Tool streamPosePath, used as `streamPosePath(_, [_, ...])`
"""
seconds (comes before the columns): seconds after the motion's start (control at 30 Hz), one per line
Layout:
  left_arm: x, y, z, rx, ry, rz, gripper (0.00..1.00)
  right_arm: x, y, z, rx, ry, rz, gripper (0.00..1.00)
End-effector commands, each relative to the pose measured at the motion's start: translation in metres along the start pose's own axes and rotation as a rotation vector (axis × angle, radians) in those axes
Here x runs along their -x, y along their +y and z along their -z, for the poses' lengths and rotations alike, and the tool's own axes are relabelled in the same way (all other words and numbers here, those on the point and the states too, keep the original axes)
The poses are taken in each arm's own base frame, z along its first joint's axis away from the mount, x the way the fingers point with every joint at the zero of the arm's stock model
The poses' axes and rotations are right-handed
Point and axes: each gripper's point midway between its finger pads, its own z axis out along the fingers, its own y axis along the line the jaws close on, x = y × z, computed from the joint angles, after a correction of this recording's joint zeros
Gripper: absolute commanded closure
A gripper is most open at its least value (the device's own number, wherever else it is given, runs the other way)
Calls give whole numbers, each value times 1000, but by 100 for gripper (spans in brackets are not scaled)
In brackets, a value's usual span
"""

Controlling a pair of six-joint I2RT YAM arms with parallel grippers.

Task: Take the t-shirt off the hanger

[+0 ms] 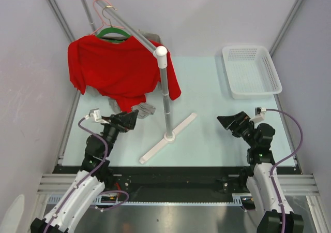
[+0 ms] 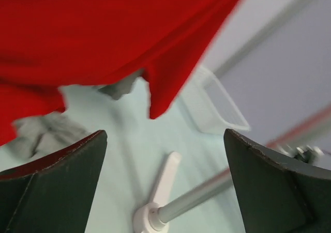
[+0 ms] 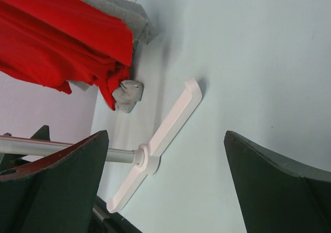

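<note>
Left gripper (image 1: 126,120) wide open, empty, near the hem — right gripper (image 1: 230,121) open too, well apart | red cloth t-shirt (image 1: 114,70) hangs on green plastic hanger (image 1: 114,33) at the slanted grey rail (image 1: 134,32) | advice: grip one shoulder, slide it off the hanger end | pale green table top (image 1: 207,93), white plastic basket (image 1: 251,70) far right — plain walls (image 1: 31,88) close around

Bare table (image 1: 217,101) between rack pole (image 1: 165,88) and basket (image 1: 228,71); t-shirt (image 1: 116,70) high left of pole
</note>
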Motion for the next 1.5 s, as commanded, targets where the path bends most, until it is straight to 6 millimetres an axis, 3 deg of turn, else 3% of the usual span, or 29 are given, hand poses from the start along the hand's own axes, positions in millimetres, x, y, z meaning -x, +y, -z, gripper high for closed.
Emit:
streamPosePath(0.0, [34, 50, 2, 416, -93, 115, 0, 18, 3, 3, -74, -17, 71, 0])
streamPosePath(0.07, [26, 73, 11, 574, -67, 140, 0, 20, 5, 3, -82, -4, 84, 0])
streamPosePath(0.17, [29, 71, 8, 606, 4, 47, 0, 27, 11, 1, -92, 14, 54, 0])
streamPosePath(0.2, [24, 58, 2, 542, 69, 26, 0, 19, 12, 2, -85, 66, 23, 0])
streamPosePath(0.27, [29, 31, -7, 420, 159, -91, 0, 22, 17, 1, -70, 93, 4, 0])
streamPosePath(0.3, [26, 25, -11, 392, 199, -105, 0, 19, 20, 2, -60, 120, 1, 0])
streamPosePath(0.33, [36, 15, -15, 373, 197, -126, 0, 21, 21, 3, -63, 122, 2, 0])
streamPosePath(0.4, [39, 12, -22, 372, 219, -157, 0, 24, 29, 5, -56, 128, 18, 0])
streamPosePath(0.5, [69, -3, -41, 329, 189, -185, 0, 29, 41, 12, -34, 115, 49, 0])
streamPosePath(0.67, [103, 0, -72, 293, 210, -101, 0, 30, 56, 21, -9, 125, 77, 0])
streamPosePath(0.7, [125, 1, -80, 283, 172, -88, 0, 33, 59, 22, -7, 119, 84, 0])
streamPosePath(0.77, [123, -10, -95, 157, 230, -4, 6, 32, 62, 25, -6, 123, 89, 0])
streamPosePath(0.8, [141, -22, -103, 71, 170, -26, 8, 35, 66, 27, -3, 116, 96, 0])
streamPosePath(0.97, [169, -41, -122, -54, 116, 29, 13, 40, 78, 35, -1, 103, 124, 0])
streamPosePath(1.1, [202, -68, -136, -161, 87, -34, 18, 43, 87, 40, 7, 95, 145, 0])
streamPosePath(1.17, [207, -63, -143, -137, 111, -49, 20, 45, 92, 42, 12, 94, 149, 0])
streamPosePath(1.2, [222, -71, -145, -143, 87, -111, 21, 45, 93, 42, 13, 95, 149, 0])
streamPosePath(1.27, [235, -74, -149, -135, 73, -144, 28, 47, 97, 44, 19, 94, 157, 0])
streamPosePath(1.4, [248, -74, -164, -154, 58, -174, 37, 51, 103, 45, 28, 90, 170, 0])
streamPosePath(1.47, [253, -82, -169, -192, 77, -187, 39, 53, 107, 46, 34, 85, 174, 0])
